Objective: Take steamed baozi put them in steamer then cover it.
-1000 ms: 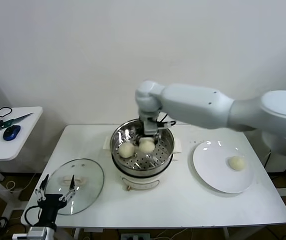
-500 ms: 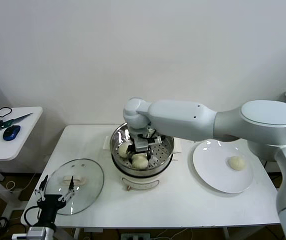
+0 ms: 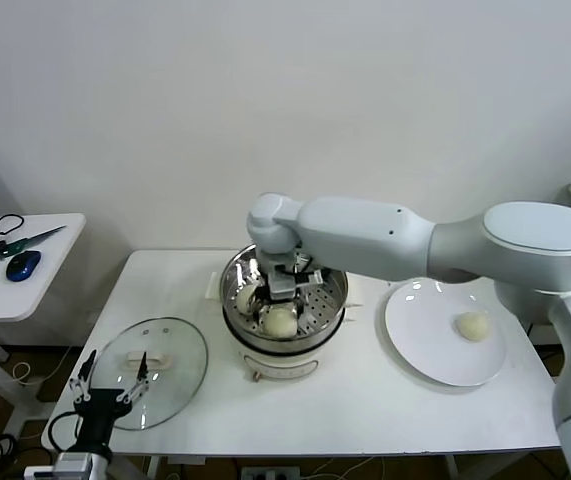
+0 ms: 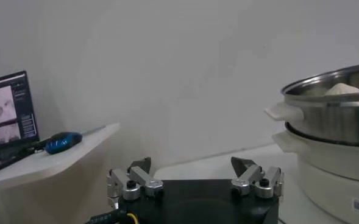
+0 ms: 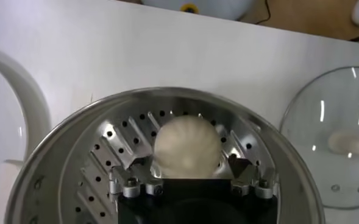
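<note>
Leftmost, my left hand [image 3: 113, 388] hangs open at the bench [image 3: 365, 400] edge, just beside the glass lid [image 3: 150, 371] lying flat. Centre: my right hand [image 3: 283, 290] is down inside the steamer [image 3: 285, 300], fingers spread, gripping nothing; one bun [image 3: 281, 321] sits on the perforated floor between them, another [image 3: 246, 297] beside it. Right: one bun [image 3: 472, 326] on the white plate [image 3: 435, 350].

Three steamed baozi show in all — two in the one steamer [image 3: 330, 300], at [image 3: 281, 321] and [image 3: 246, 298], and one [image 3: 473, 326] on the single white plate [image 3: 415, 340]. One glass cover [image 3: 180, 360] lies on the one table [image 3: 365, 400].
</note>
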`<state>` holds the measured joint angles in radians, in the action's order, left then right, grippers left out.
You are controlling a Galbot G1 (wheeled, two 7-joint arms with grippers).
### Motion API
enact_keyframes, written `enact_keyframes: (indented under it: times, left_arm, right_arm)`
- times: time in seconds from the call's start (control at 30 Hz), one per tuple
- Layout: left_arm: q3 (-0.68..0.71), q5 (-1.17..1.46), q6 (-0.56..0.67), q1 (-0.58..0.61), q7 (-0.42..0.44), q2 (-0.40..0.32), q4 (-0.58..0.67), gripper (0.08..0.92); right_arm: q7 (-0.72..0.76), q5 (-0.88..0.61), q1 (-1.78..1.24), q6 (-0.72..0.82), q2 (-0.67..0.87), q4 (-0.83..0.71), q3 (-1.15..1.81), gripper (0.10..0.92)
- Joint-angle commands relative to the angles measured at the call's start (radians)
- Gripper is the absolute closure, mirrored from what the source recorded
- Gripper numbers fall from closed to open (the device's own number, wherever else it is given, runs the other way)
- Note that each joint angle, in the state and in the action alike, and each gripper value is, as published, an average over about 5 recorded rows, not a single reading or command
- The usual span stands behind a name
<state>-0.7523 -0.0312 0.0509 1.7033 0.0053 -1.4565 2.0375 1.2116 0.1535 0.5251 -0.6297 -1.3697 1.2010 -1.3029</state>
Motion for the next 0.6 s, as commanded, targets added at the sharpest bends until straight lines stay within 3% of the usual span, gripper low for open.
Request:
enact_keyframes:
  times: [0.03,0.17,0.37,0.6]
  left_arm:
    - [-0.001,-0.001,0.0,0.002,0.0,0.004,0.006,0.177]
    - [-0.001,-0.001,-0.001,0.004,0.0,0.006,0.012,0.177]
    - [0.001,-0.002,-0.002,0.002,-0.001,0.007,0.021,0.177]
    - [0.005,-0.004,-0.006,-0.006,-0.001,0.007,0.021,0.177]
  right_arm:
    - [-0.018,-0.089,0.099,0.014,0.083,-0.062,0.011,0.203]
    - [-0.108,-0.226,0.179,0.126,0.18,-0.113,-0.064,0.203]
    - [-0.18,-0.512,0.239,0.475,0.381,-0.138,-0.192,0.203]
    - [-0.131,-0.538,0.104,0.661,0.607,-0.074,-0.124,0.203]
